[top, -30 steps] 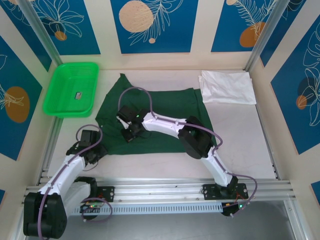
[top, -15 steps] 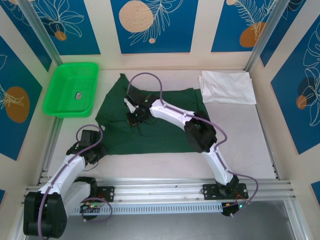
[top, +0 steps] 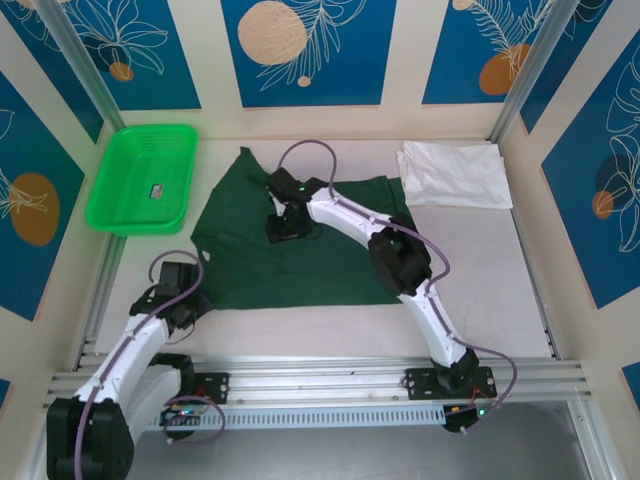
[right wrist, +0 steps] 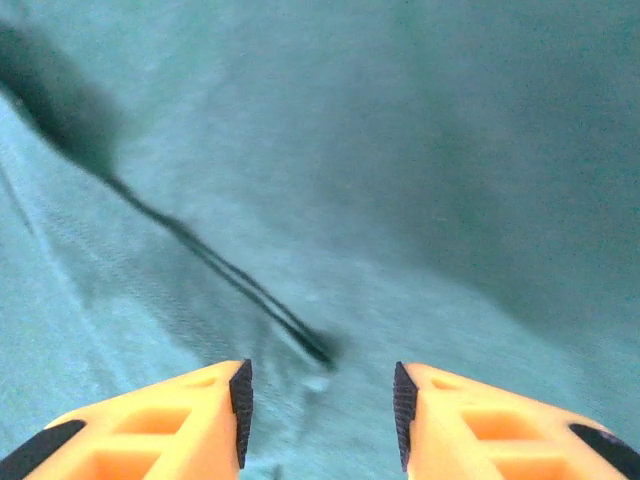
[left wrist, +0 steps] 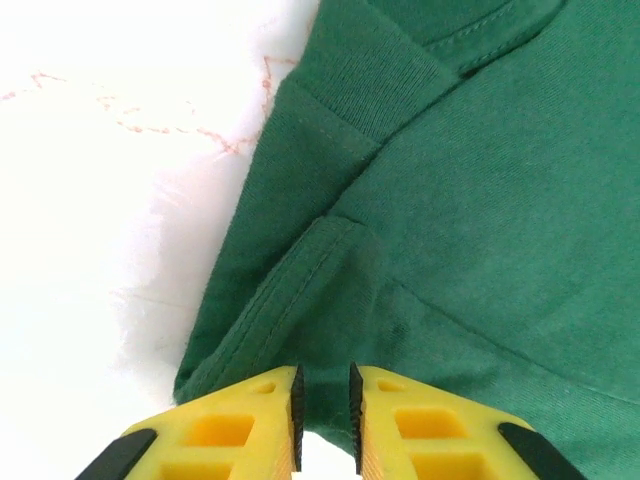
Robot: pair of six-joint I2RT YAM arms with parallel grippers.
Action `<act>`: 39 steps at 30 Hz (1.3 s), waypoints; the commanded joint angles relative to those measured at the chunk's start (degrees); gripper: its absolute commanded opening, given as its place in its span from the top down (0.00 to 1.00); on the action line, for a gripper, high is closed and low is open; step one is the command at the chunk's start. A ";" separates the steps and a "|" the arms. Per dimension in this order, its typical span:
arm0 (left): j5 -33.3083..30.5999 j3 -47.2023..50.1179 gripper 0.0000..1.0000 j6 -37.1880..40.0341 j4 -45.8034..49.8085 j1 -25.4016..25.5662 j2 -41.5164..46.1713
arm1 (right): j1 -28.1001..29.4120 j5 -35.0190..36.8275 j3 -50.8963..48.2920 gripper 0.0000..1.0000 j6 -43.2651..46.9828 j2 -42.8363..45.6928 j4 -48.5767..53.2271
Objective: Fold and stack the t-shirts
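Observation:
The dark green t-shirt (top: 330, 255) lies spread flat across the middle of the table. The white t-shirt (top: 455, 173) sits folded at the back right. My right gripper (top: 283, 228) hovers over the green shirt's back left part. In the right wrist view the right gripper (right wrist: 320, 400) is open, with only green cloth (right wrist: 400, 200) beneath it. My left gripper (top: 192, 305) is at the shirt's near left corner. In the left wrist view the left gripper (left wrist: 324, 390) has its jaws a narrow gap apart over the shirt's hemmed edge (left wrist: 290, 280). Cloth and bare table show through that gap.
A bright green mesh basket (top: 143, 175) stands at the back left, with a small item inside. Metal posts and patterned walls close in the left, back and right sides. Bare white table (top: 480, 270) lies right of the green shirt and along the near edge.
My right gripper has travelled from the shirt's near left part toward the back and has opened its jaws. The left arm has barely moved.

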State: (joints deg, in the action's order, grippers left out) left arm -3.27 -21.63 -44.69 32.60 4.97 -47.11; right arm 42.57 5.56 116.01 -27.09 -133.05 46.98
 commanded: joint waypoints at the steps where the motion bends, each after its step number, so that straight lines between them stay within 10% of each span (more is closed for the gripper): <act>1: -1.07 -1.88 0.78 -0.84 3.28 -0.49 3.28 | -2.62 3.28 -8.25 0.55 -5.08 11.85 -0.23; 14: -1.50 -23.56 0.76 3.75 -0.20 20.59 -15.55 | -19.20 -7.16 -64.15 0.59 -18.61 46.99 -18.49; 23: -3.12 -24.89 0.78 5.14 -6.04 23.33 -34.80 | -20.42 -3.91 -75.75 0.61 -23.95 55.47 -20.62; 39: -6.66 -12.19 0.75 1.66 -3.18 23.23 -30.51 | -15.63 -1.37 -79.44 0.67 -28.17 50.87 -18.82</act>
State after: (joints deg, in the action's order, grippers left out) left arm -8.99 -36.75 -41.58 25.19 28.03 -79.50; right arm 24.69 4.01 37.76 -52.84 -80.84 25.76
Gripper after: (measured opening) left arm 0.253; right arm 0.331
